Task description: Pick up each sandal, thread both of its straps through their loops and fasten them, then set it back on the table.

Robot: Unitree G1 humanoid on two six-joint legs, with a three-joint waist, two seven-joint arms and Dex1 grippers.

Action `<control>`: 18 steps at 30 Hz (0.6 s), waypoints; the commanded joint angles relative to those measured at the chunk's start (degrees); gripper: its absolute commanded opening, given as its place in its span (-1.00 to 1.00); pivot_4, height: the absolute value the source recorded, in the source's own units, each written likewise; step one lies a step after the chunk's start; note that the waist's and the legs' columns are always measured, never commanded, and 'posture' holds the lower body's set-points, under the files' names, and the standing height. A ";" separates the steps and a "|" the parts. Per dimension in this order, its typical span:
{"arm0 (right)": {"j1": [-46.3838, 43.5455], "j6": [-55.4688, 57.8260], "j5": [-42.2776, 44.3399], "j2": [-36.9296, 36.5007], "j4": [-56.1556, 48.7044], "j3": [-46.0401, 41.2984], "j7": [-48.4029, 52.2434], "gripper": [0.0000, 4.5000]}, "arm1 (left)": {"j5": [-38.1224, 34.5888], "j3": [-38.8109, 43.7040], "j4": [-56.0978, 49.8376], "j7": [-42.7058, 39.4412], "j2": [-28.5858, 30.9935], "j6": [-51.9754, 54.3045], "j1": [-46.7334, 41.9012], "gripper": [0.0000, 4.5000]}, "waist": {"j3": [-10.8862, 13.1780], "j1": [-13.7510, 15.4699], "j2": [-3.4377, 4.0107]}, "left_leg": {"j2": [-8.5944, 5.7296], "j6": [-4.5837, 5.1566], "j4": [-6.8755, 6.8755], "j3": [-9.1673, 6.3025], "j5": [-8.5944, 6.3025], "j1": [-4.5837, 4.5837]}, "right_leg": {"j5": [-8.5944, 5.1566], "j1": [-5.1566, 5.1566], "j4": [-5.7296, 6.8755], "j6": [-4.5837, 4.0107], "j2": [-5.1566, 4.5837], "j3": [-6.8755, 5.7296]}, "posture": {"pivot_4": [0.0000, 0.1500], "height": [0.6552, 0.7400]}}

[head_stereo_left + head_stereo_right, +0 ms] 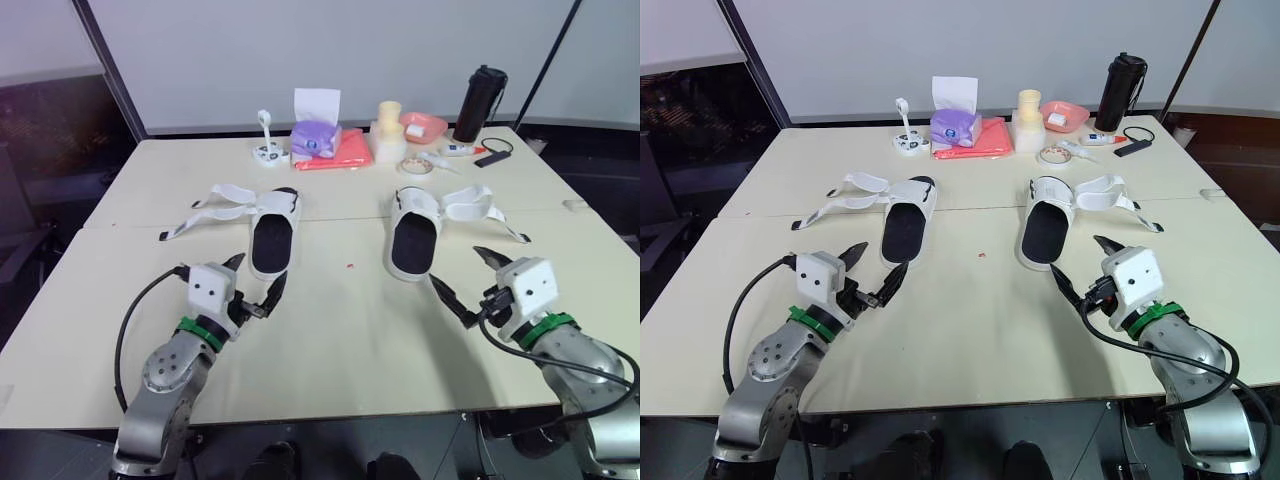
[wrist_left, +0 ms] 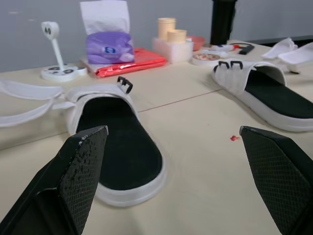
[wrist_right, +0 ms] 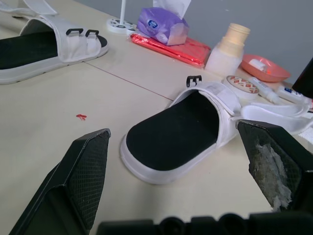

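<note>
Grey wall behind; cream table (image 1: 340,340), smooth, one seam across it. Two white sandals with black insoles lie flat mid-table, straps splayed outward, unfastened. Left sandal (image 1: 272,240): heel just ahead of left fingers (image 1: 272,294), which are spread wide, empty. Right sandal (image 1: 412,240): near right fingers (image 1: 450,298), also spread, empty. Fingers black, wedge-shaped, cross-hatched. Far edge: tissue pack (image 1: 316,135), red pouch (image 1: 342,155), black bottle (image 1: 478,103)

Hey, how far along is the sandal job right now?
Nothing looks done: left sandal and right sandal lie on the table, straps splayed unfastened. Nothing in hand: left hand and right hand hover open and empty. Remaining: picking up, threading, fastening both.
</note>
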 commanded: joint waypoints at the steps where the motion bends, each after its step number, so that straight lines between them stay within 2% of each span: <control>1: -1.58 -0.03 -1.24 -0.43 -0.17 0.35 -1.00 0.99 | 0.21 0.35 -1.09 0.26 0.07 -1.03 -0.97 1.00 | 0.00 0.00 0.00 | 0.00 0.00 0.00 0.00 0.00 0.00 | 0.00 0.00 0.00 0.00 0.00 0.00 | 1.00 1.00; 9: -4.43 0.92 -3.97 -0.99 2.09 1.63 -2.48 0.99 | 1.15 0.63 -0.67 1.26 -0.03 -1.50 -1.13 1.00 | 0.00 -0.01 0.00 | 0.00 0.00 0.00 0.01 0.00 0.00 | 0.00 0.00 0.00 0.01 0.00 0.01 | 1.00 1.00; 14: -13.06 2.17 -9.06 -3.13 9.17 4.97 -3.80 0.99 | 5.49 1.15 3.30 4.03 0.35 -4.05 -3.54 1.00 | 0.00 -0.12 0.00 | 0.01 0.00 0.01 0.03 0.01 0.01 | 0.02 -0.01 0.01 -0.01 0.02 0.01 | 1.00 1.00; 18: -25.71 0.09 -17.36 -4.15 24.35 12.67 -5.73 0.99 | 6.16 2.18 8.73 5.26 0.07 -5.27 -8.87 1.00 | 0.01 -0.13 -0.01 | -0.01 -0.01 0.01 0.02 0.02 0.02 | 0.02 0.00 0.02 0.00 0.03 -0.01 | 1.00 1.00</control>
